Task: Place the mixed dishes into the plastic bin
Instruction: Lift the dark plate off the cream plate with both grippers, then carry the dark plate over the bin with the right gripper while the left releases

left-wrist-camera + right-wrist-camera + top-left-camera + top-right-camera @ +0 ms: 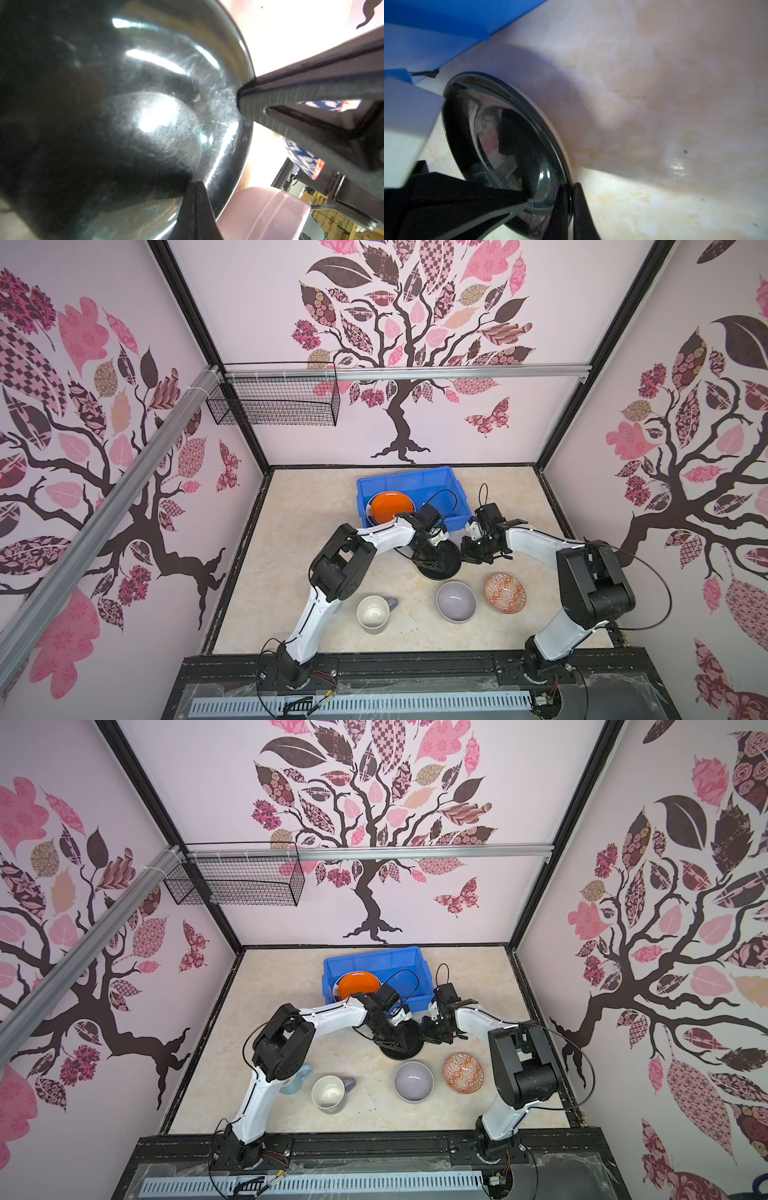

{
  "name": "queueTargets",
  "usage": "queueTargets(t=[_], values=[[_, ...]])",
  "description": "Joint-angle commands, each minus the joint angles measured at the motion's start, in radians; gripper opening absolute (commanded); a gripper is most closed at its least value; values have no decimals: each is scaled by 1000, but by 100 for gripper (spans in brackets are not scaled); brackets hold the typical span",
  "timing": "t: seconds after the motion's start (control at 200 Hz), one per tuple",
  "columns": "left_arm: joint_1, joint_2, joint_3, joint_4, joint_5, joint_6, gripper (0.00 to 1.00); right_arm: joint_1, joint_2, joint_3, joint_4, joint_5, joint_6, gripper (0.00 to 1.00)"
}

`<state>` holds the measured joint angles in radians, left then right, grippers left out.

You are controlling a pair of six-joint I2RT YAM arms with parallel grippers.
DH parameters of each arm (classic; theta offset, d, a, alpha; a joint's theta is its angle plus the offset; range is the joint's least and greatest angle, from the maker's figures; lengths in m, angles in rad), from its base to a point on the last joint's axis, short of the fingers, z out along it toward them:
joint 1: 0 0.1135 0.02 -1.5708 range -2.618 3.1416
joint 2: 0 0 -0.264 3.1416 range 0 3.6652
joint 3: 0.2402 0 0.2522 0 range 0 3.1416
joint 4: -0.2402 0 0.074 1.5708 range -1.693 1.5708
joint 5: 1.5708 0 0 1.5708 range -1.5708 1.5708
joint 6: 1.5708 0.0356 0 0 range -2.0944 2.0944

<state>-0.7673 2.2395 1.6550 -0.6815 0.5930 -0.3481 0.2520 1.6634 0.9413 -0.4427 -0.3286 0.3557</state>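
A glossy black plate point(441, 563) sits just in front of the blue plastic bin point(432, 483) in both top views. My left gripper point(195, 182) is shut on nothing, its tips over the inside of the plate. My right gripper point(570, 186) is shut on the rim, where a pale edge shows under the plate point(508, 145). An orange plate point(358, 984) lies in the bin point(399, 963) on top of another plate. On the table stand a lavender mug point(374, 612), a lavender bowl point(456, 600) and an orange-white patterned bowl point(504, 593). A light-blue mug point(298, 1078) peeks from behind the left arm.
A black wire basket point(276, 400) hangs on the back rail at upper left, well above the table. Walls enclose the marble table on three sides. The right half of the bin's floor point(440, 497) is bare, with the left arm's cable looping over it.
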Motion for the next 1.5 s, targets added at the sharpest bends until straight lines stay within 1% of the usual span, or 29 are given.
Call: queueTargets(t=[0.0,0.175,0.345,0.455,0.575,0.615,0.645,0.725,0.76,0.905,1.04,1.155,1.23,1.28,1.375,1.435,1.495], values=[[-9,5,7,-53,-79,27,0,-2,-1,0,-40,88,0,0],[11,-99,-42,-98,-119,55,0,-3,-38,23,-87,99,3,0],[53,-220,-88,-164,-164,84,0,-3,-88,67,-159,132,5,0],[76,-304,-105,-206,-203,99,0,-3,-114,81,-171,135,18,0],[97,-390,-118,-247,-242,112,4,-3,-129,94,-180,107,33,0],[103,-420,-123,-258,-256,113,8,-3,-136,97,-181,92,39,0],[109,-443,-127,-266,-267,116,12,-3,-146,97,-182,79,47,0],[126,-508,-150,-277,-304,112,19,-3,-172,99,-179,51,61,0],[136,-539,-161,-280,-314,111,24,-3,-184,104,-185,37,66,0],[208,-666,-229,-243,-311,83,41,-3,-220,133,-209,-5,82,0],[275,-740,-266,-223,-293,65,42,-3,-233,154,-217,-35,91,0],[292,-777,-283,-226,-315,64,43,-3,-244,172,-227,-67,105,0],[293,-796,-291,-225,-331,64,51,-3,-256,195,-225,-76,121,0],[297,-806,-294,-224,-334,66,54,-2,-257,216,-220,-76,124,0],[300,-815,-287,-225,-331,65,68,-3,-234,265,-207,-74,124,0],[299,-819,-284,-226,-330,65,81,-3,-204,304,-200,-73,120,0],[300,-832,-284,-227,-340,66,90,-3,-167,347,-193,-79,116,0]])
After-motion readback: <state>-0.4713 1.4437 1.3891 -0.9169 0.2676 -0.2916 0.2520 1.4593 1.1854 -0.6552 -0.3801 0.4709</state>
